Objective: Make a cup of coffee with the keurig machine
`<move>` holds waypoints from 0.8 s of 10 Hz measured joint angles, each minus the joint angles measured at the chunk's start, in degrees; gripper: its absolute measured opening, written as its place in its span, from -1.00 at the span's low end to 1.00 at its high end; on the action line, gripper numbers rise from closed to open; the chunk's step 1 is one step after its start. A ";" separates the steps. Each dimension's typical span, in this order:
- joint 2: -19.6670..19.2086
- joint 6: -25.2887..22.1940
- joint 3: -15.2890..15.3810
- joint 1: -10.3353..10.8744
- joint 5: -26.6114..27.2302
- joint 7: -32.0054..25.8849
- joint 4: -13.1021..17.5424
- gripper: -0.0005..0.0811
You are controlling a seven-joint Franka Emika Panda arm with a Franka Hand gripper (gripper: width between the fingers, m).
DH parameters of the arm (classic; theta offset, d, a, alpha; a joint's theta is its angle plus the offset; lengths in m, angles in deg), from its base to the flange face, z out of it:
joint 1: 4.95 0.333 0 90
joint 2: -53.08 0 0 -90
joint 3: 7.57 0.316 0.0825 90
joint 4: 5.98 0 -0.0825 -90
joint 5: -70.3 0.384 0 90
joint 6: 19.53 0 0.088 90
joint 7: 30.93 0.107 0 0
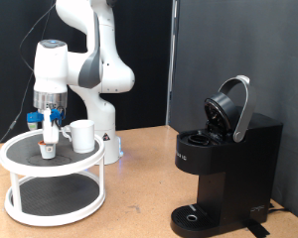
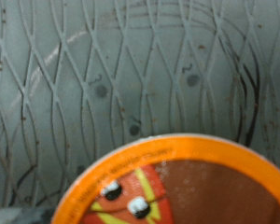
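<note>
The keurig machine (image 1: 226, 164) stands at the exterior view's right, lid raised; well apart at left, a two-tier stand (image 1: 52, 203) carries the cup (image 1: 82, 136) and a pod (image 1: 49, 150); the gripper (image 1: 52, 127) hangs just over the pod, beside the cup; whether the fingers are apart I cannot tell. An off-centre descent could tip the pod (image 2: 177, 187) or nudge the cup.

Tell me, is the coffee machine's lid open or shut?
Open. The keurig machine has its domed lid tipped up and back, leaving a gap above the black body.
</note>
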 joint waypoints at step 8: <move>7.74 -13.57 -1.56 0.76 9.97 -8.23 4.94 0.00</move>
